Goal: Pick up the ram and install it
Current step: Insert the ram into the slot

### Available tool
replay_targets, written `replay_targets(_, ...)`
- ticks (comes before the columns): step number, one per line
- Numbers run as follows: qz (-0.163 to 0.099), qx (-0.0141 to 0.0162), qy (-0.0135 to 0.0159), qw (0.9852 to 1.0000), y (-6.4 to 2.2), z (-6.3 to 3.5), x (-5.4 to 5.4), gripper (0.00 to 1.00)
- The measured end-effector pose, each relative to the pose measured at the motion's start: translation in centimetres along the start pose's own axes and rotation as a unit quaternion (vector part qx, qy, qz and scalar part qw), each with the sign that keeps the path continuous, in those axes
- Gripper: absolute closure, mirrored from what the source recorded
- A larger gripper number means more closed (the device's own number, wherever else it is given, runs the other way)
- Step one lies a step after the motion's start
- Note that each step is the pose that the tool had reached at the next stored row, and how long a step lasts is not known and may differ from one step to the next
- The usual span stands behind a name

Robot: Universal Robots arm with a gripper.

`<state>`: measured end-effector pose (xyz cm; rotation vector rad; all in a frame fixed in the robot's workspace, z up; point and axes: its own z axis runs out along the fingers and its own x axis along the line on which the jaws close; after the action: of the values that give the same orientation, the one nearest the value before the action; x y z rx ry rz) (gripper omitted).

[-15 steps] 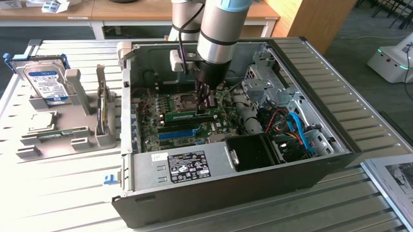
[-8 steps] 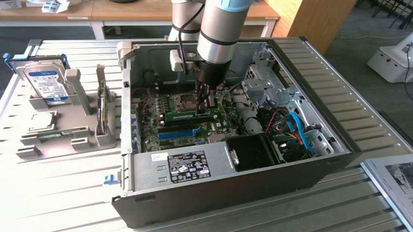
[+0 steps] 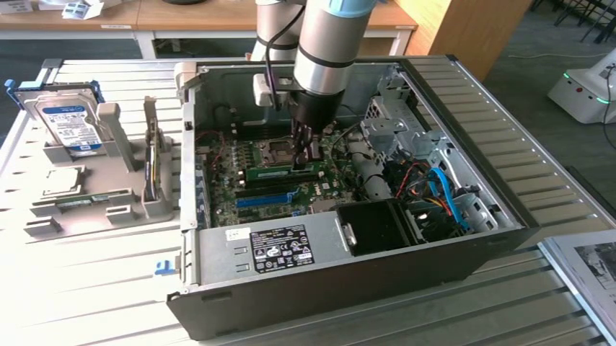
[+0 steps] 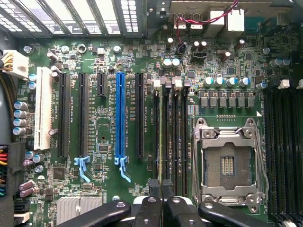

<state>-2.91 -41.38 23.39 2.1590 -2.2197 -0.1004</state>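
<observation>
Reaching down into the open computer case [image 3: 433, 277], the gripper [image 3: 310, 164] is pinching its fingers together on the ram [image 3: 270, 171], which is standing on edge at the memory slots of the motherboard [image 3: 226, 202], just beside the processor socket [image 3: 273, 150]. In the wrist view the fingertips [image 4: 154, 194] are sitting nearly closed over those black memory slots [image 4: 177, 132], between the blue slot [image 4: 120, 113] and the processor socket [image 4: 227, 163]. A hard drive [image 3: 66, 122] is resting in a grey holder [image 3: 125, 202] at the exterior view's left, well apart
</observation>
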Motion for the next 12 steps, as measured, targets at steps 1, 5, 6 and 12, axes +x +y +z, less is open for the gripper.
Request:
replay_targets(1, 0.000, 0.0000, 0.0000, 1.0000, 0.01, 0.00, 0.02, 0.89)
replay_targets(5, 0.000, 0.0000, 0.0000, 1.0000, 0.00, 0.00, 0.07, 0.89)
replay_targets(6, 0.000, 0.0000, 0.0000, 1.0000, 0.00, 0.00, 0.07, 0.89)
replay_targets(12, 0.000, 0.0000, 0.0000, 1.0000, -0.01, 0.11, 0.07, 0.89)
